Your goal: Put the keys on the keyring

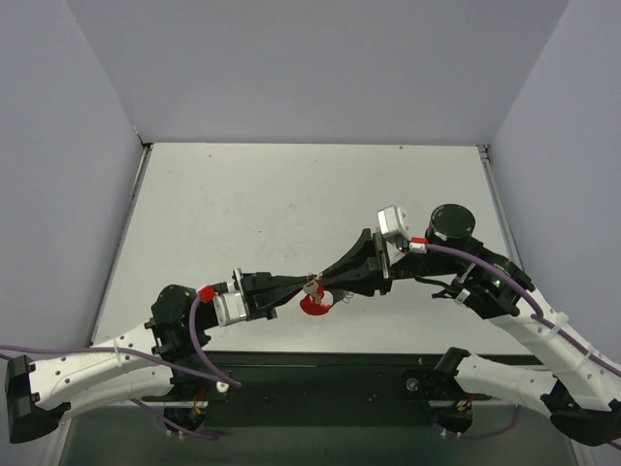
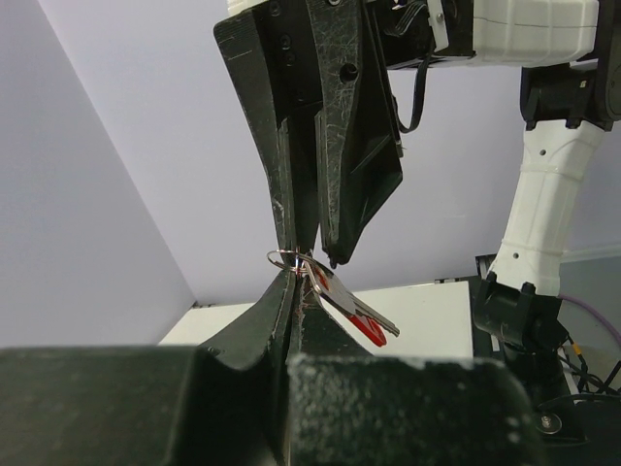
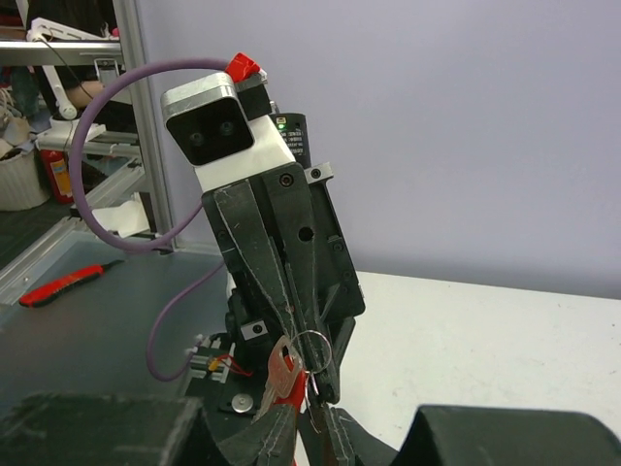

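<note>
My left pincer (image 2: 291,283) is pressed together, pinching the thin wire keyring (image 2: 281,258) in the air above the counter (image 1: 291,194). My right pincer (image 2: 312,254) meets the keyring tip to tip, jaws nearly together; whether they grip it I cannot tell. The key (image 2: 354,316) hangs just below the keyring and looks threaded on. I judge that what is left is to seat it fully and let go.
</note>
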`<state>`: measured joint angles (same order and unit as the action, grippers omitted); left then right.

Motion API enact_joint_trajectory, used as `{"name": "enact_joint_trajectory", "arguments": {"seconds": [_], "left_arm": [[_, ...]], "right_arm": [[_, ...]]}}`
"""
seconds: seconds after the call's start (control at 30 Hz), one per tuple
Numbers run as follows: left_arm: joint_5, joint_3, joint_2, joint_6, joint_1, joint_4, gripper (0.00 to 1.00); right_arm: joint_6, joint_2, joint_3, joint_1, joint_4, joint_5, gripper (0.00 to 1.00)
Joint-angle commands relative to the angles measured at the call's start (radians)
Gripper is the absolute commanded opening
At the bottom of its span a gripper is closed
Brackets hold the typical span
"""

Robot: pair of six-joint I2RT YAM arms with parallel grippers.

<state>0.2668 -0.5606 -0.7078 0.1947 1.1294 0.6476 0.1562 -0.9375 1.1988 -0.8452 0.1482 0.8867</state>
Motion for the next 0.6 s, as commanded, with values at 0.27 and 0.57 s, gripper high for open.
{"name": "enact_joint_trajectory", "arguments": {"seconds": [0.27,0.57], "left_arm": [[0.006,-0.058,0.013,-0.008,-0.006,0.053,0.0],[-0.003,-0.053,0.007,-0.006,-0.006,0.066,0.0]], "right_arm": [[-0.01,-0.011,-0.019,-0.002,-0.111,0.012,0.13],[-0.023,-0.014,-0.016,-0.002,-0.114,-0.009,0.04]]}}
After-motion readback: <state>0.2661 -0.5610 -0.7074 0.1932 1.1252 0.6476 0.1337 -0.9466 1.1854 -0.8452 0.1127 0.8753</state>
